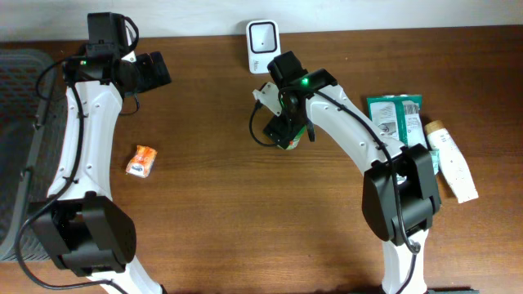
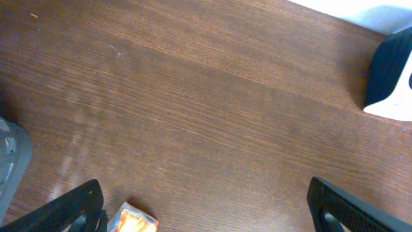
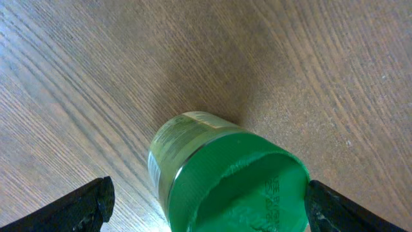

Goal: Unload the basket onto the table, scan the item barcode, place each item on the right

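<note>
- A grey basket [image 1: 15, 122] fills the far left edge of the overhead frame, partly off the brown wooden table [image 1: 212, 212].
- The left gripper [image 1: 155, 69] hangs in the upper left of the overhead frame, over bare wood. In the left wrist view its two dark fingers [image 2: 71, 209] sit in the bottom corners, spread wide, with nothing between them.
- A small orange packet [image 1: 141, 160] lies left of centre in the overhead frame, below the left gripper and well apart from it. The left wrist view shows only its corner, at the bottom edge beside the left-hand finger.
- A white barcode scanner [image 1: 263, 37] stands at the top centre of the overhead frame, against the table's far edge. It also shows at the right edge of the left wrist view.
- The right gripper [image 1: 286, 129] is just below the scanner, near the middle of the overhead frame, and covers most of the green jar [image 1: 294, 140].
- In the right wrist view the jar fills the lower centre, its green lid towards the camera and its label on the side.
- The right gripper's fingers [image 3: 71, 206] stand apart on either side of the jar. The left-hand one is clear of it, and the right-hand one is just beside the lid rim, so the jar is not gripped.
- A green pouch [image 1: 396, 118] lies flat at the right of the overhead frame.
- A white tube [image 1: 451, 163] lies slanted just right of the pouch.
</note>
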{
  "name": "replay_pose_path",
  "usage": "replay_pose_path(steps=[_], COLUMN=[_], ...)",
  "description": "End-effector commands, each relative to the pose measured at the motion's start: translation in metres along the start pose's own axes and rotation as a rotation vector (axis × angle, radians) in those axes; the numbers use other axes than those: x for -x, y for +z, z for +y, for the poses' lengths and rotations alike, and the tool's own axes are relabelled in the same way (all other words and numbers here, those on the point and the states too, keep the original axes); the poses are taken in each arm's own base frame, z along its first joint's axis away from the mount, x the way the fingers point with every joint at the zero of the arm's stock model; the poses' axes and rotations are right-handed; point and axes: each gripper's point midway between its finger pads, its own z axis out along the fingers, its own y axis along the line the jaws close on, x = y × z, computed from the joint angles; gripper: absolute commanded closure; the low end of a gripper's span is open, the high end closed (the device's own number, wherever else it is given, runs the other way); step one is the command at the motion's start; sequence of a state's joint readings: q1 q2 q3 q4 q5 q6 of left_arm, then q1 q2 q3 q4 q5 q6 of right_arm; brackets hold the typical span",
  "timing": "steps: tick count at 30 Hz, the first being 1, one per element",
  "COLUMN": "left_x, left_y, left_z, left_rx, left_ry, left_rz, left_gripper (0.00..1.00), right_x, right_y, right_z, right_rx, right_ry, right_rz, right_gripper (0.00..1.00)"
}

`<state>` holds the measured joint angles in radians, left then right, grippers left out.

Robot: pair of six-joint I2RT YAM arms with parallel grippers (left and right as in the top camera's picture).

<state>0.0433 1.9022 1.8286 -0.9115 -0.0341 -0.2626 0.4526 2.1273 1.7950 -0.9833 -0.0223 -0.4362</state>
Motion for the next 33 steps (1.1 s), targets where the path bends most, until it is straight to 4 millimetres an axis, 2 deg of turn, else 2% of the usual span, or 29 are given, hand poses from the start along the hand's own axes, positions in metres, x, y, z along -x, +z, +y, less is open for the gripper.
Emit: replay_pose_path(steps=[1,3,6,7,8,9,11,12,14,17,25,30,33], left_x=[0.001,0.001,0.001,0.001,0.001,0.001,0.001,0.001,0.001,0.001,0.001,0.001,0.001], left_y=[0.000,0.000,0.000,0.000,0.000,0.000,0.000,0.000,0.000,0.000,0.000,0.000,0.000], left_z=[-0.001,-0.001,-0.001,-0.001,-0.001,-0.001,-0.001,-0.001,-0.001,-0.001,-0.001,-0.001,-0.001], left_rx=[-0.003,-0.002,-0.003,-0.003,-0.003,-0.003,-0.003,-0.003,-0.002,-0.003,-0.003,-0.002,-0.003], left_ry=[-0.012,-0.012,-0.012,-0.012,-0.012,-0.012,-0.012,-0.012,-0.012,-0.012,-0.012,-0.012,-0.012], left_rz=[-0.004,-0.004,-0.004,-0.004,-0.004,-0.004,-0.004,-0.004,-0.004,-0.004,-0.004,-0.004,-0.004], left_gripper=[0.01,0.01,0.01,0.01,0.01,0.01,0.01,0.01,0.01,0.01,0.01,0.01,0.01], right_x=[0.005,0.008,0.004,0.003,0.001,-0.001,-0.001,-0.002,0.006,0.003,-0.005,-0.018,-0.014], right_y=[-0.003,-0.015,-0.022,-0.022,-0.022,-0.022,-0.018,-0.012,-0.008,0.007,0.013,0.023,0.024], right_z=[0.012,0.021,0.030,0.028,0.020,0.008,-0.003,-0.001,0.017,0.017,0.010,0.016,0.014], right_rx=[0.019,0.028,0.041,0.027,-0.018,-0.076,-0.091,-0.051,0.065,0.084,0.091,0.106,0.099], right_ry=[0.001,-0.005,0.017,0.019,0.018,0.019,0.039,0.043,0.025,0.033,0.061,0.063,0.062], right_rz=[0.019,0.031,0.068,0.072,0.083,0.099,0.088,0.083,0.040,0.060,0.077,0.114,0.096], right_gripper=[0.08,0.08,0.08,0.08,0.03,0.02,0.02,0.02,0.00,0.00,0.17,0.16,0.20])
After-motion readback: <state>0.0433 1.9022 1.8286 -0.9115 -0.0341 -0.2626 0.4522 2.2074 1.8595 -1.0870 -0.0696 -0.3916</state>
